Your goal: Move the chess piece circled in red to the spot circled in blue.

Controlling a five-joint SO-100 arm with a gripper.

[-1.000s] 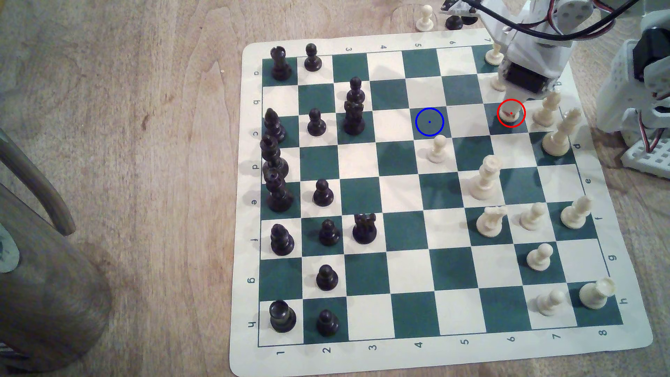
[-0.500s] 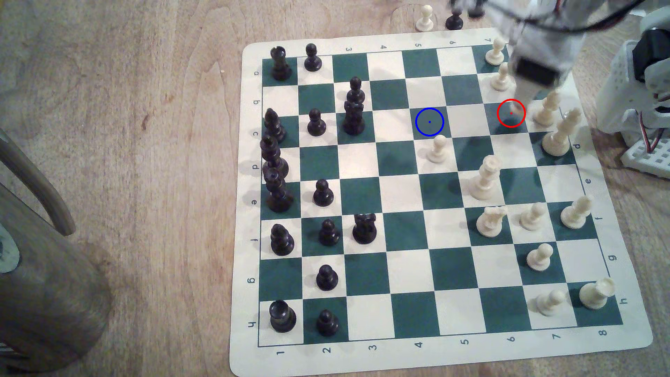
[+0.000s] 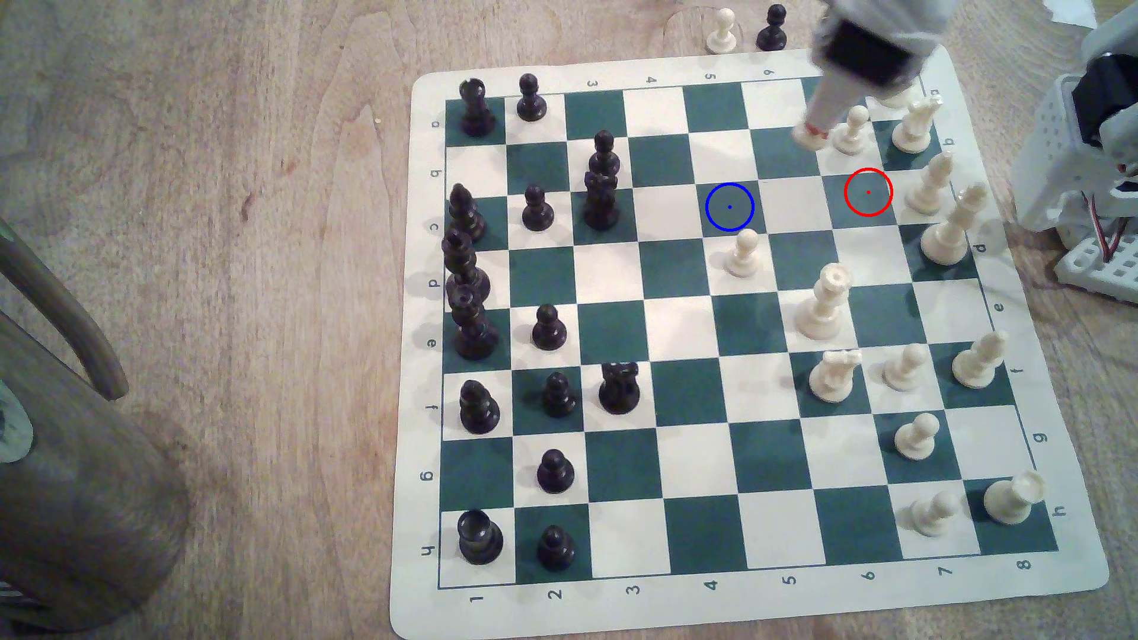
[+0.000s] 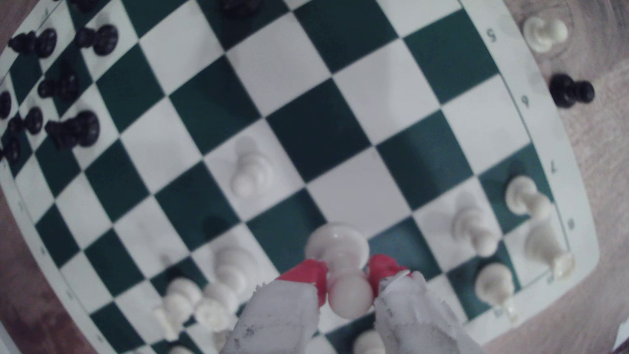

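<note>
Lifted off the red-ringed green square (image 3: 868, 192) since a second ago, the small cream-white plastic pawn (image 4: 342, 269) hangs above the board at about one o'clock from the blue-ringed green square (image 3: 730, 207). Red-tipped white gripper (image 4: 347, 277) clenched on its thin neck. Matte green-and-cream vinyl chess mat (image 3: 425, 369) lies flat on grained wooden tabletop (image 3: 215, 246); glossy black pawns (image 3: 548, 329) at its nine o'clock side.

The gripper (image 3: 811, 132) has lifted the pawn (image 3: 808, 136) off the red-ringed square (image 3: 853, 206), toward the board's far edge
</note>
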